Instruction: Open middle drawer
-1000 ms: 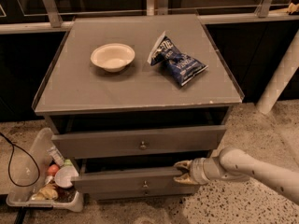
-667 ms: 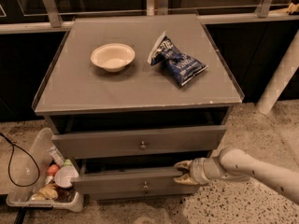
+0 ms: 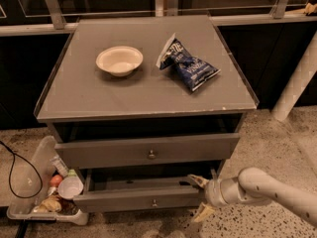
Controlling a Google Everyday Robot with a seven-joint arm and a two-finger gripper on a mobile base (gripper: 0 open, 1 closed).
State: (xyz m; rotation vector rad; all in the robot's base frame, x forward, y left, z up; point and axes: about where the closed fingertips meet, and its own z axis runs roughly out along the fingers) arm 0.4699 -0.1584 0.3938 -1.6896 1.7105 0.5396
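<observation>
The grey cabinet shows two drawer fronts. The upper one [image 3: 99,153] has a round knob and stands slightly out. Below it is the middle drawer [image 3: 124,201], a grey front with a small round knob [image 3: 155,202], pulled partly out so its dark inside shows. My gripper [image 3: 199,197] is at the right end of this drawer's front. It is open: one finger [image 3: 196,181] reaches over the top edge to the inside, the other [image 3: 202,213] hangs in front. My white arm [image 3: 267,190] comes in from the lower right.
A white bowl [image 3: 119,60] and a blue chip bag [image 3: 189,67] lie on the cabinet top [image 3: 74,95]. A clear bin [image 3: 29,192] with bottles and snacks sits on the floor at the left, next to a black cable [image 3: 15,167]. A white post [image 3: 297,78] stands at the right.
The middle drawer has slid a little further out, and my gripper has moved towards the camera with its right end.
</observation>
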